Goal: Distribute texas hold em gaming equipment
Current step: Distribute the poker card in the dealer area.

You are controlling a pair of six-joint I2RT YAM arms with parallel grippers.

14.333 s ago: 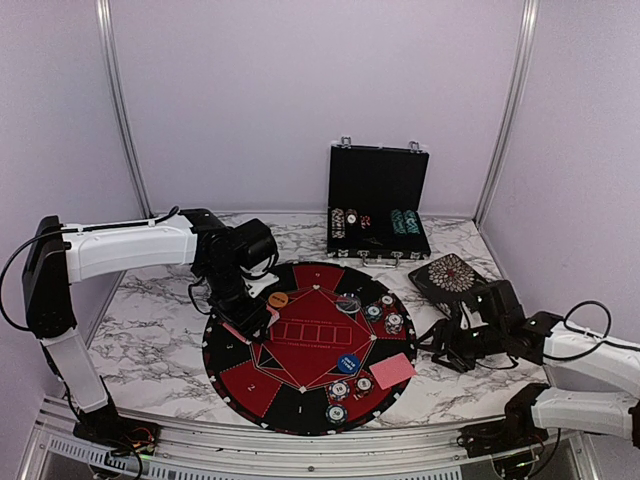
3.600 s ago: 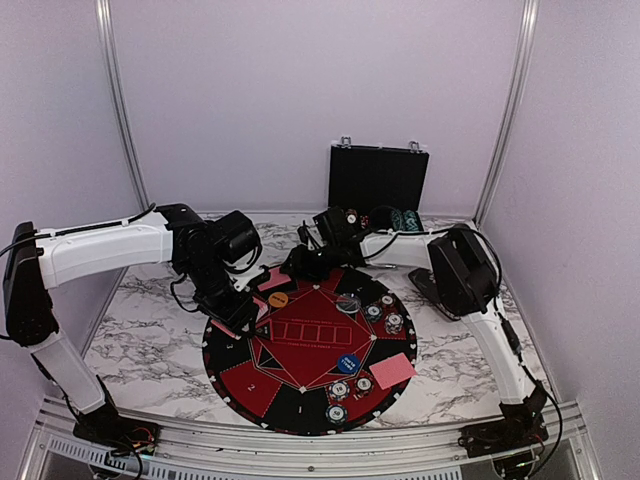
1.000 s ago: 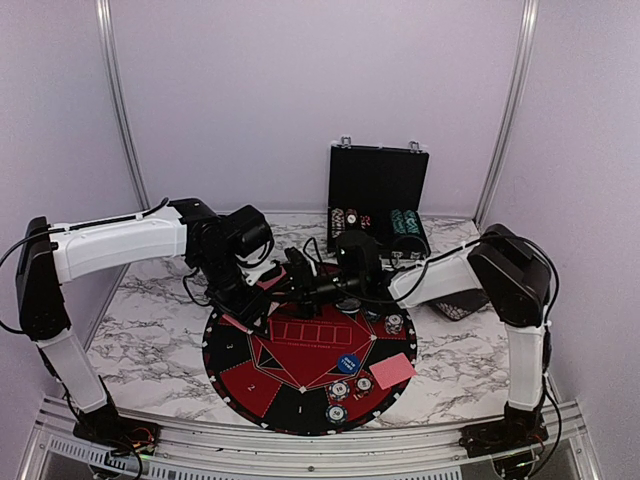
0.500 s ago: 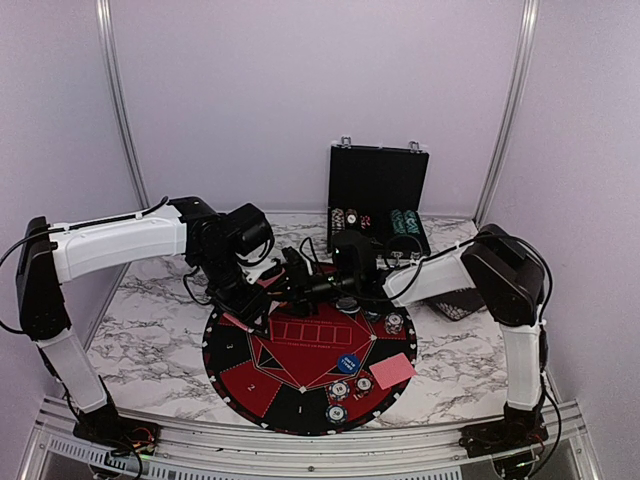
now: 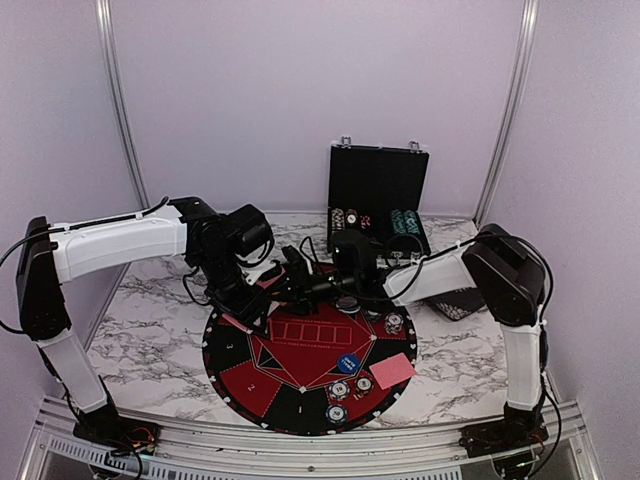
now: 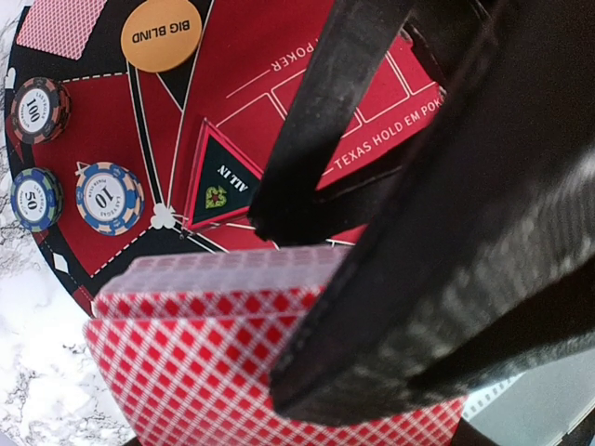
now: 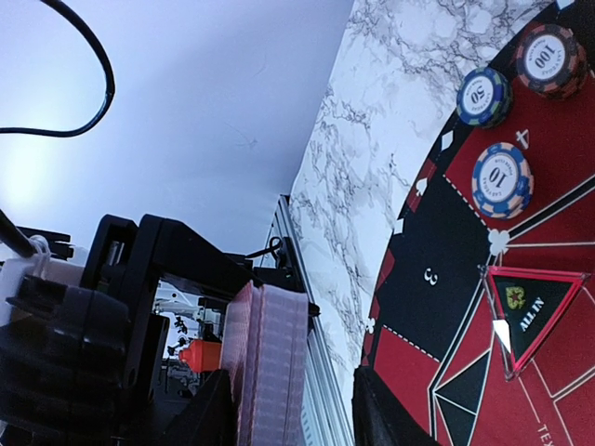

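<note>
A deck of red-backed playing cards (image 6: 200, 362) hangs over the left part of the round mat (image 5: 300, 400), and my left gripper (image 6: 274, 311) is shut on it. My right gripper (image 7: 290, 390) reaches in from the right and straddles the same deck (image 7: 270, 358). The cards lie against one of its fingers (image 7: 209, 413), with a gap to the other, so it is open. Three chips (image 6: 110, 197) and an orange Big Blind disc (image 6: 161, 32) lie on the mat below. In the top view the grippers meet at the deck (image 5: 236, 322).
More chips (image 5: 390, 320) and a blue disc (image 5: 348, 363) lie on the mat's right and near sides, beside a red-backed card pile (image 5: 392, 370). An open black case (image 5: 378, 205) with chip rows stands behind. My right arm partly hides the dish (image 5: 462, 303).
My right gripper has edged left towards the deck and its jaws have narrowed around it. The left arm and the deck have stayed still.
</note>
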